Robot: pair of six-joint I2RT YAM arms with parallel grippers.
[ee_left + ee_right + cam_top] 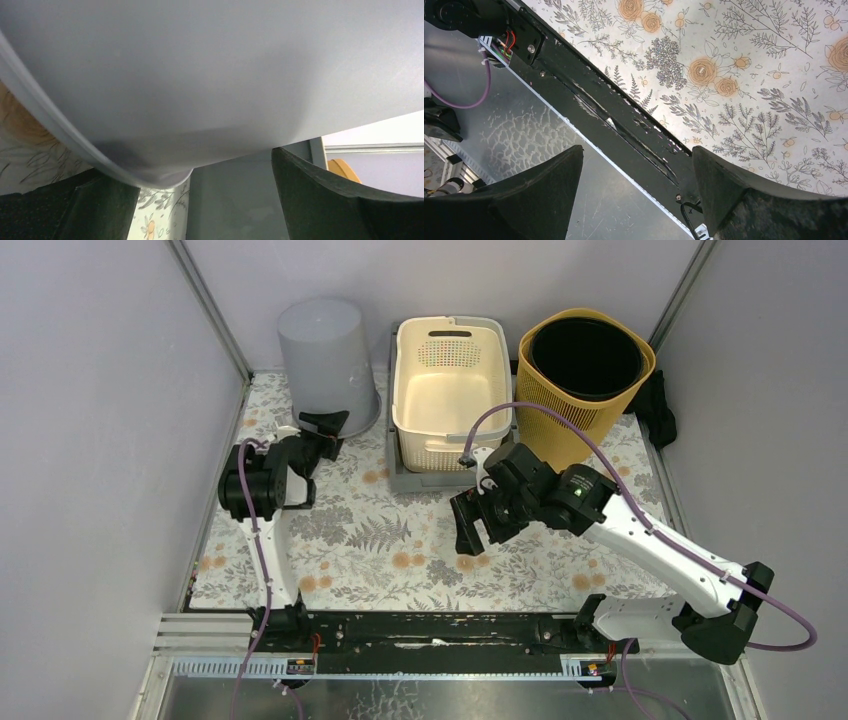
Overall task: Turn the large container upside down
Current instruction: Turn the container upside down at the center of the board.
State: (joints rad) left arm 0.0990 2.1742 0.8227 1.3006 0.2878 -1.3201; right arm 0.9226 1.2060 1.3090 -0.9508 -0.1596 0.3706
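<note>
Top external view: grey container inverted, both pincers released

Top external view shows the grey container (325, 355) standing just left of the cream basket (450, 390). Its closed base faces up and its wide rim rests on the floral mat (380, 540). The left gripper (322, 430) sits at the container's near rim, left of the basket's near corner. In the left wrist view, its fingers (330, 200) stand wide apart with the thin edge of the rim running between them. This pincer is released. Whether either finger touches the rim cannot be told.

The right gripper (468, 535) hangs over the mat on the near side of the basket, well apart from the container. In the right wrist view, its fingers (524, 200) are spread with nothing between them, so this pincer is also released. The mat edge and the black base rail (599, 100) lie below it.

A yellow perforated bin (575, 410) stands just right of the basket.
</note>
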